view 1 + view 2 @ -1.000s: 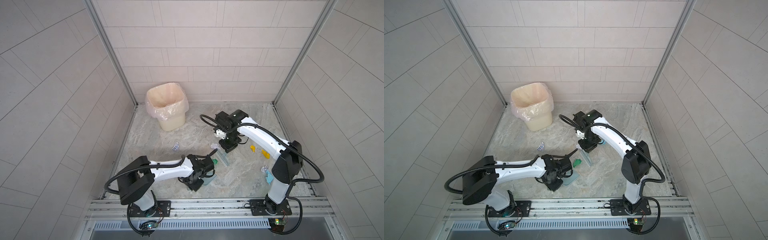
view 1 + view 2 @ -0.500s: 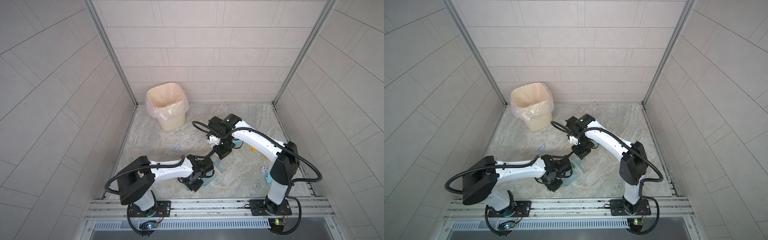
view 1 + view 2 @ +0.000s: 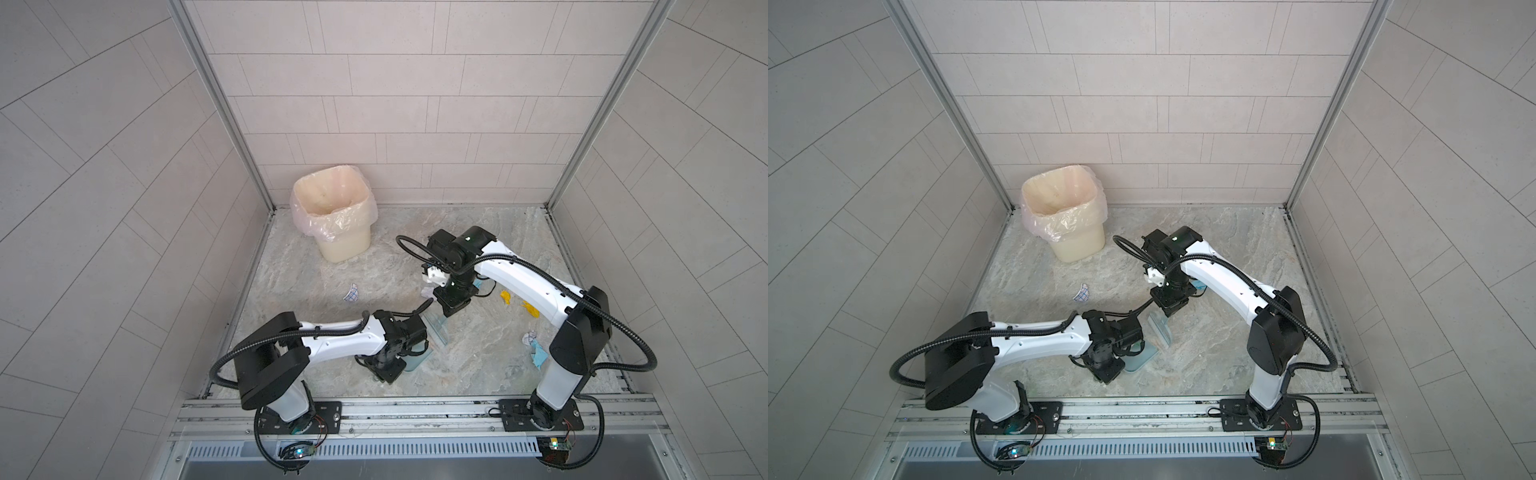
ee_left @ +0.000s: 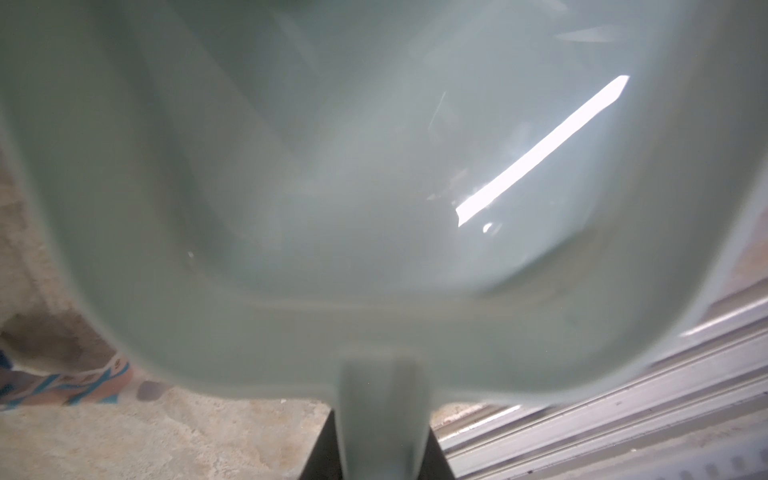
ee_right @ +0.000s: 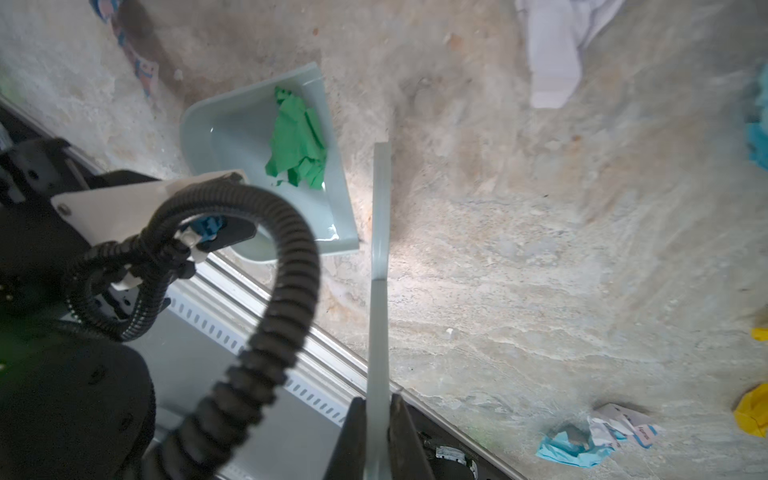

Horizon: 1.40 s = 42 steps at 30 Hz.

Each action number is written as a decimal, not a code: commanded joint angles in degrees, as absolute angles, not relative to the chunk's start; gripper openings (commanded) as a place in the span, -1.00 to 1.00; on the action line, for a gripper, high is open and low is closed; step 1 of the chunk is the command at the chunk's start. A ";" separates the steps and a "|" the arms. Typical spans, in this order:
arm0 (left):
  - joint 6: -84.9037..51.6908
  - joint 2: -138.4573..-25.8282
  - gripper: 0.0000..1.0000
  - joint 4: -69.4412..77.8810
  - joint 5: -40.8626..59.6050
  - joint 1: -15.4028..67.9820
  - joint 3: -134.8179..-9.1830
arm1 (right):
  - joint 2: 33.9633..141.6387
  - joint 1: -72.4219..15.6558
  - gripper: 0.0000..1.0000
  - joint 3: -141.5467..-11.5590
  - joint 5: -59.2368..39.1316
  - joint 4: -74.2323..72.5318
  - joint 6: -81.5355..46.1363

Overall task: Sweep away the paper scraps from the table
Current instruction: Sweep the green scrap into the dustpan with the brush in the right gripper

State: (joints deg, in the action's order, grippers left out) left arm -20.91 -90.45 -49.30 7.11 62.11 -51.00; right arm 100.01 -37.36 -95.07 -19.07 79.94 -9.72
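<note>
My left gripper (image 4: 382, 457) is shut on the handle of a pale blue dustpan (image 4: 374, 187), which rests on the table (image 3: 316, 266) at the front middle (image 3: 415, 361). A green scrap (image 5: 297, 145) lies inside the dustpan (image 5: 232, 137). My right gripper (image 5: 378, 436) is shut on the handle of a pale blue brush (image 5: 380, 249). The brush (image 3: 436, 330) hangs just beside the pan's open lip. Loose paper scraps lie about: a grid-print one (image 3: 351, 294), a white one (image 5: 552, 54), yellow ones (image 3: 505, 296) and a light blue one (image 3: 539, 355).
A cream bin (image 3: 336, 216) lined with a clear bag stands at the back left corner. Tiled walls close in three sides. A metal rail (image 3: 415, 409) runs along the table's front edge, where both arm bases are bolted.
My right arm swung the brush left towards the dustpan, then eased back a little to the right. The left arm and dustpan have stayed still.
</note>
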 commanded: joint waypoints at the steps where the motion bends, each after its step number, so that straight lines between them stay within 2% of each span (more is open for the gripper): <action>1: -20.57 -89.91 -1.00 -49.98 5.66 61.92 -50.41 | 98.81 -37.55 -1.00 -97.12 -16.17 76.59 -13.29; 14: -20.73 -89.55 -1.00 -50.04 5.62 61.94 -50.28 | 97.67 -37.96 -1.00 -92.57 -16.52 61.89 -22.71; 25: -20.83 -89.27 -1.00 -50.21 5.27 61.82 -50.32 | 98.73 -41.54 -1.00 -90.89 -22.17 61.40 -23.03; 42: -21.23 -88.09 -1.00 -50.53 4.23 61.93 -50.37 | 92.68 -42.55 -1.00 -85.60 -27.71 59.76 -27.17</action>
